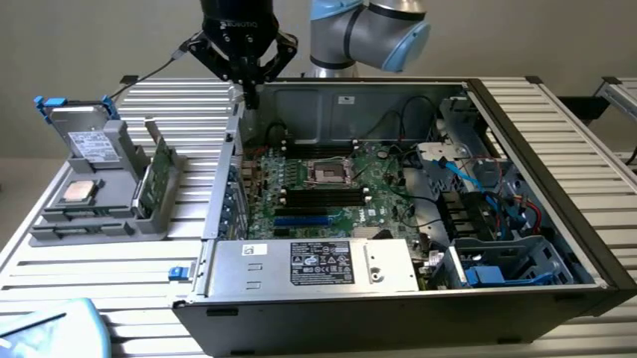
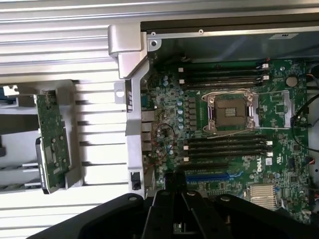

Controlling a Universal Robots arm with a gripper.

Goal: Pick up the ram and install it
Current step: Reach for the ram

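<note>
Black and angular, the gripper hangs clenched, jaws pressed together, above the back corner of the open sheet-metal computer case on the exterior view's left. Beneath it lies the green motherboard, crowded with tiny parts, with a square metal socket between rows of long black slots. Well apart, towards the exterior view's left, a grey plastic holder rests on the ribbed metal table. The ram stands on edge in it: a long, narrow, dark-green stick, untouched.
</note>
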